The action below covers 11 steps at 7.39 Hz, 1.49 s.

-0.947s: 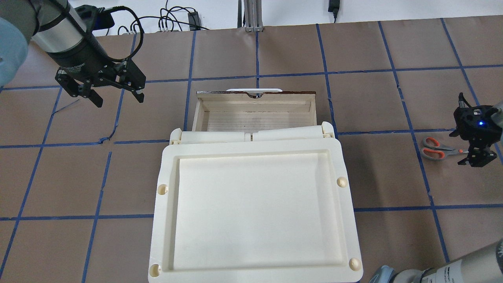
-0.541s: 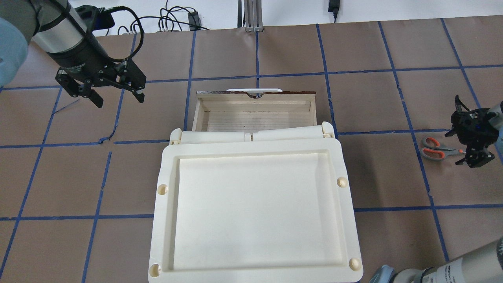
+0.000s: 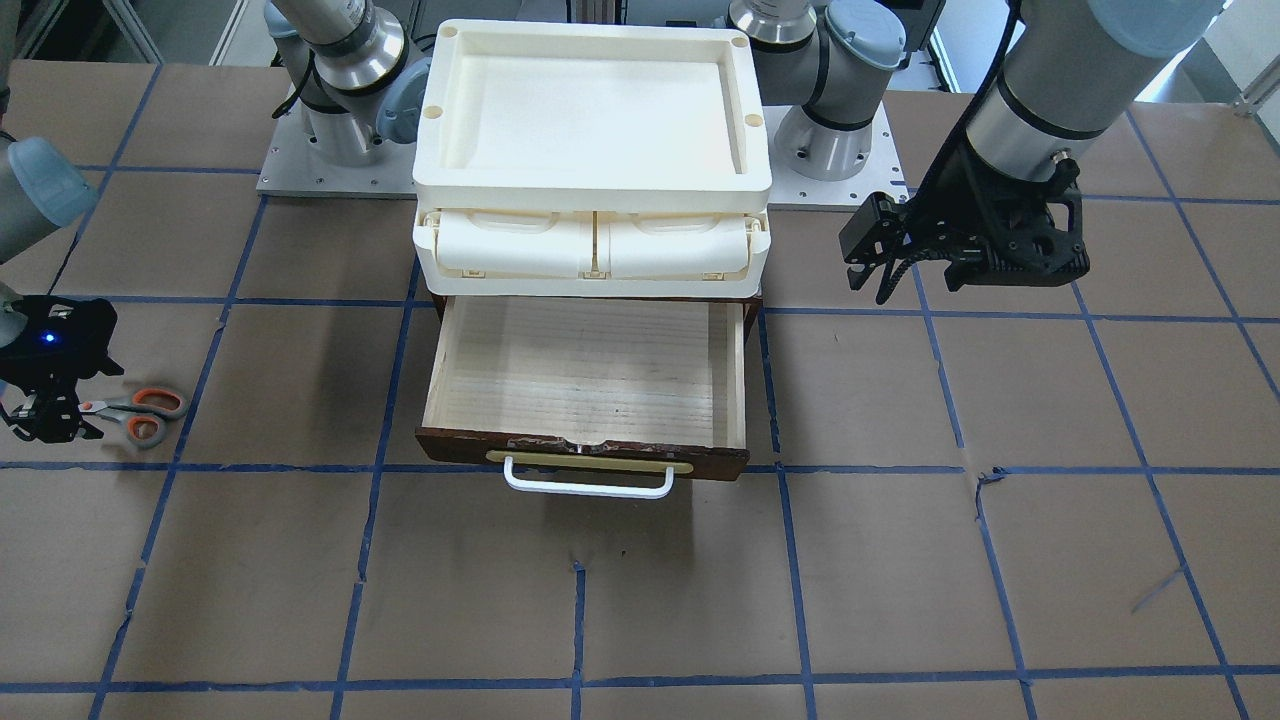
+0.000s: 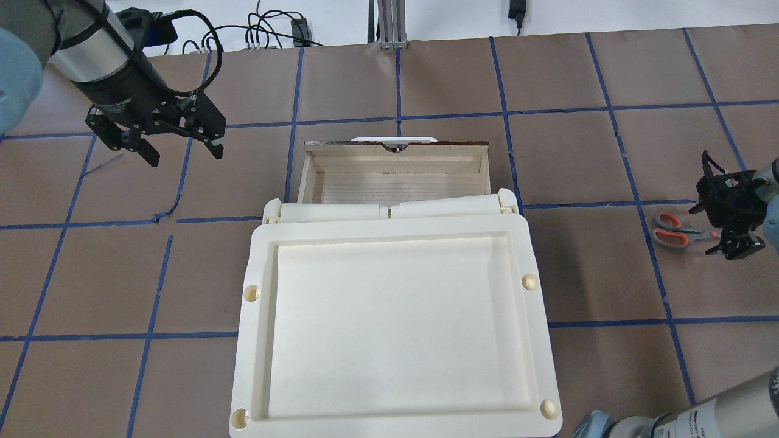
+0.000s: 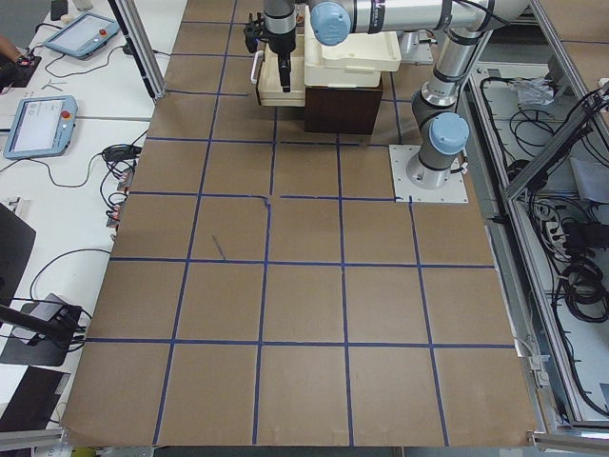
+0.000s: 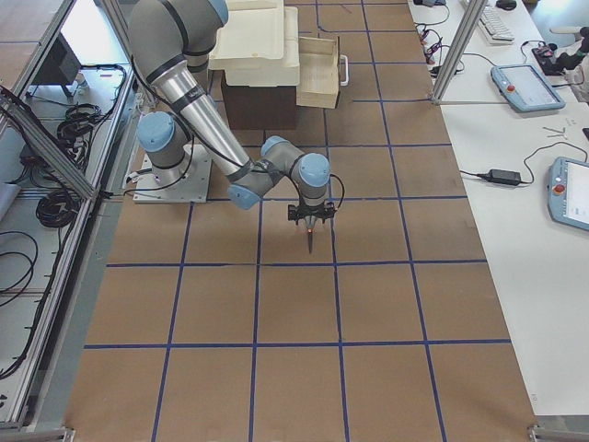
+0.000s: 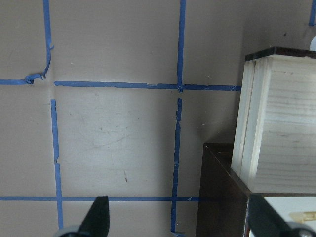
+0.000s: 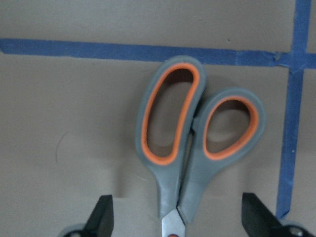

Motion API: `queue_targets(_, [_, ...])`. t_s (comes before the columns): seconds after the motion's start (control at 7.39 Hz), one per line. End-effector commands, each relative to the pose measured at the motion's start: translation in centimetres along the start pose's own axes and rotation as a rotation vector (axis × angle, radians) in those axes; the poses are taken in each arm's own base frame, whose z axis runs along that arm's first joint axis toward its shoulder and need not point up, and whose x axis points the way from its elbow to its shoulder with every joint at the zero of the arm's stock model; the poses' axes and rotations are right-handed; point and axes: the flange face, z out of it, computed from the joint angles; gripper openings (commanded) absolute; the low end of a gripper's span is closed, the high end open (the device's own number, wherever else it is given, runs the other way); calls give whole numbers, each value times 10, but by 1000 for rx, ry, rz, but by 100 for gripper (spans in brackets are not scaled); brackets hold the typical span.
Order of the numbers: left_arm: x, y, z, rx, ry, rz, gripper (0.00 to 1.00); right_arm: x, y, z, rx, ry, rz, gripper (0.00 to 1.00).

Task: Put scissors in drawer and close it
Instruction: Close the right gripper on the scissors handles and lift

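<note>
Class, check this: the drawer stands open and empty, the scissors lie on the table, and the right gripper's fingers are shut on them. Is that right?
No. The right gripper has its fingers open, not shut on the scissors: the right wrist-mounted view shows them spread wide either side. The drawer is open and empty, the scissors on the table.

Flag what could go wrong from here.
1. The scissors lie flat on the table. The open right gripper straddles them near the blades, so it may scrape the table or slip off.
2. Gripped there, they could swing handle-end down.
3. The cream unit overhangs the drawer's rear, so a release there may catch.
</note>
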Motion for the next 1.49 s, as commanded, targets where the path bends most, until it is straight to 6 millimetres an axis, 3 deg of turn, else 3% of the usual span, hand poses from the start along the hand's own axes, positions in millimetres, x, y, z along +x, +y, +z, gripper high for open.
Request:
queue_targets(0.0, [-1,0,-1,2,0,-1,100,-2,1,1,-18,-20,0,81])
queue_targets(0.27, [0,0,-2,5,1,0,100,-3,1,2,-17,-21,0,56])
queue_targets(0.54, [0,0,-2,7,0,0,100,-1,-1,4,-13,-19,-2,56])
queue_targets(0.68, [0,0,-2,7,0,0,100,-1,-2,3,-14,-16,-5,49])
queue_targets(0.95, [0,0,-2,5,1,0,100,1,-3,0,-21,-14,-7,14])
queue_targets(1.22, [0,1,-3,7,1,0,100,4,-5,-10,-36,1,12,5])
queue_targets(1.35, [0,1,-3,7,1,0,100,10,-4,-31,-61,34,40,3])
